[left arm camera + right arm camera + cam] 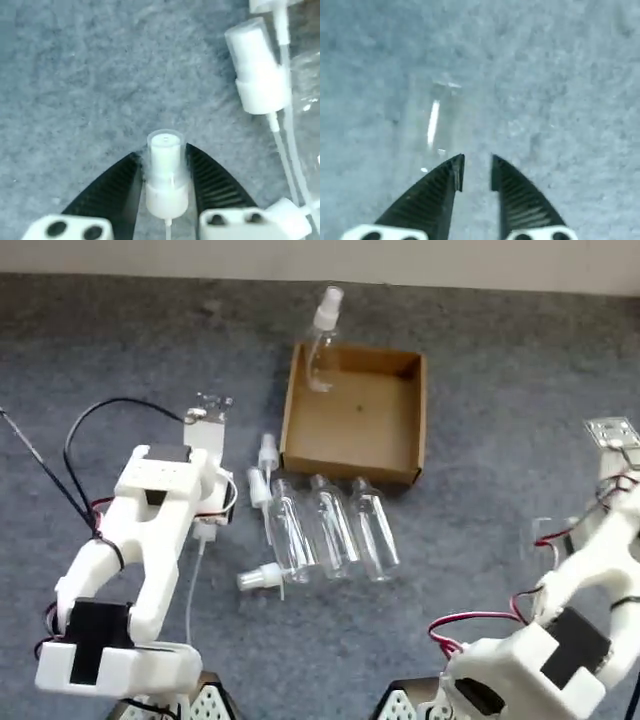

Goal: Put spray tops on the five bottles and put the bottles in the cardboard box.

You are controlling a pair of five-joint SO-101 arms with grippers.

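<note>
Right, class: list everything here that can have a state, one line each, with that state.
Brown cardboard box: open, one bottle inside.
Clear plastic bottle in box: white spray top fitted, leaning.
Three clear plastic bottles beside box: lying down, uncapped.
Left jaws: shut on a white plastic spray top.
Right jaws: slightly open, empty.
Clear bottle before right jaws: lying down.
Loose white spray tops: lying on grey carpet.

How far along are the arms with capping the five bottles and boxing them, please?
Done: one capped bottle leans in a far corner of the cardboard box. In hand: the left gripper holds a spray top. Left: three uncapped bottles lie before the box beside loose spray tops, and another clear bottle lies near the right gripper; all four need tops and boxing.
</note>
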